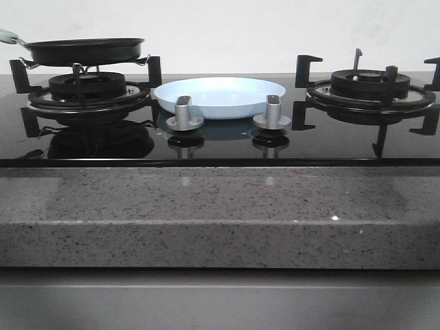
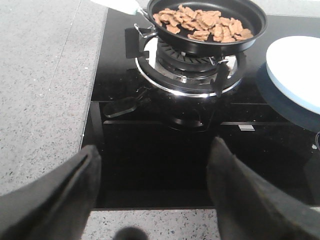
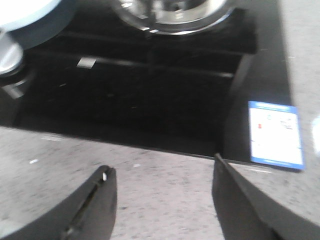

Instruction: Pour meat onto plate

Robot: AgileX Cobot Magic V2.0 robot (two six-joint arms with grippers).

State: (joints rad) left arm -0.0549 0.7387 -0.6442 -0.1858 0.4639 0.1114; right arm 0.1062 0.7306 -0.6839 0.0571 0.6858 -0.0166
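Observation:
The meat [image 2: 202, 23], a heap of small reddish-brown pieces, lies in a black frying pan [image 2: 210, 42] on the left burner; the pan also shows in the front view [image 1: 82, 49], with its pale handle [image 1: 8, 36] pointing left. The pale-blue plate [image 1: 220, 96] sits on the hob between the burners, and its edge shows in the left wrist view [image 2: 297, 70] and the right wrist view [image 3: 25, 12]. My left gripper [image 2: 155, 160] is open and empty over the hob's front edge, short of the pan. My right gripper [image 3: 162, 175] is open and empty over the grey counter.
Two silver knobs [image 1: 184, 113] [image 1: 272, 112] stand in front of the plate. The right burner [image 1: 371, 86] with black pan supports is bare. A blue-and-white label [image 3: 276, 132] lies on the hob's corner. The speckled grey counter [image 1: 220, 213] runs along the front.

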